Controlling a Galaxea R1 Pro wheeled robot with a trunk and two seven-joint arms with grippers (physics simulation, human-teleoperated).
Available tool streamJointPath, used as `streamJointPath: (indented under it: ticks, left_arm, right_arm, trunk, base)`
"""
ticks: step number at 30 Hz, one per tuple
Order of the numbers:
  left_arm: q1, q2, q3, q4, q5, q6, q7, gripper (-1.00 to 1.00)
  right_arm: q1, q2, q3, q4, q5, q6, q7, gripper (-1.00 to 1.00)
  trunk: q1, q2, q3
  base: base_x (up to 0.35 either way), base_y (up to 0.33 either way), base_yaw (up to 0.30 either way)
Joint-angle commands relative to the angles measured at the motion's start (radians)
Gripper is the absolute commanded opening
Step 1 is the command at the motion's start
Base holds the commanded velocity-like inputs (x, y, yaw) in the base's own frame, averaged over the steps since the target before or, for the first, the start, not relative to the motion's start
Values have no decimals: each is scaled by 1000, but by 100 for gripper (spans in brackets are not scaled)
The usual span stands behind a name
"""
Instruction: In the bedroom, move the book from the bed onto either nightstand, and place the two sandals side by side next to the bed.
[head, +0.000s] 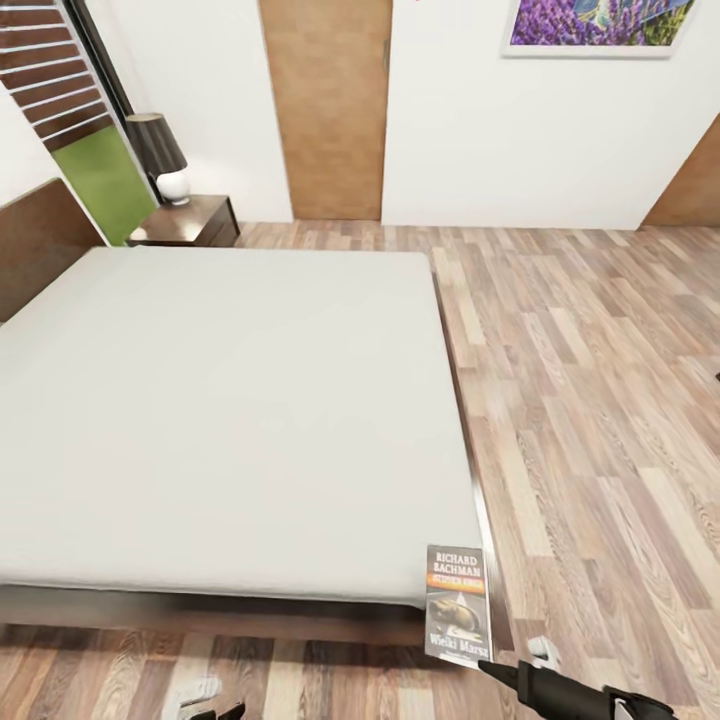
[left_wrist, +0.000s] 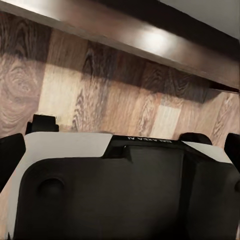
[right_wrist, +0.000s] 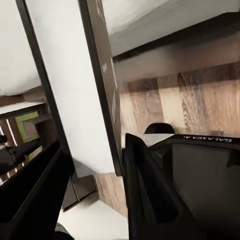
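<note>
The book (head: 458, 605), a dark paperback with white "RICHARD BACHMAN" lettering and an orange band, stands upright just off the near right corner of the bed (head: 230, 400). My right gripper (head: 492, 668) is shut on its lower edge. In the right wrist view the book (right_wrist: 75, 100) sits between the two dark fingers (right_wrist: 145, 190), showing its white page edge. My left gripper (head: 215, 712) hangs low over the floor in front of the bed; its fingers (left_wrist: 11, 155) stand wide apart with nothing between them. The nightstand (head: 190, 222) is beside the headboard at the far left. The sandals are out of view.
A dark-shaded lamp (head: 165, 160) stands on the nightstand. A brown door (head: 328, 110) and a framed lavender picture (head: 595, 25) are on the far white wall. Wood-plank floor (head: 600, 400) stretches open to the right of the bed. The dark bed frame (left_wrist: 150, 45) runs close above my left gripper.
</note>
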Motion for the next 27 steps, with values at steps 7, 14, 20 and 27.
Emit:
streamJointPath:
  ticks: [7, 14, 20, 27]
  left_arm:
    - [0, 1, -26, 37, 6, 1, 0, 100]
    - [0, 2, -26, 43, 6, 1, 1, 100]
    - [0, 3, -24, 44, 7, -3, 3, 100]
    - [0, 3, -23, 45, 7, -4, 4, 100]
  right_arm:
    - [1, 0, 3, 1, -7, 7, 139, -100]
    - [0, 0, 3, 2, -7, 7, 143, -100]
    - [1, 0, 3, 2, -7, 7, 144, -100]
    - [0, 0, 3, 7, -7, 7, 144, -100]
  trunk:
    - [0, -1, -1]
    - [0, -1, -1]
    - [0, -1, -1]
    - [0, -1, -1]
  base:
    - [0, 0, 292]
    - [0, 0, 293]
    - [0, 0, 293]
    - [0, 0, 293]
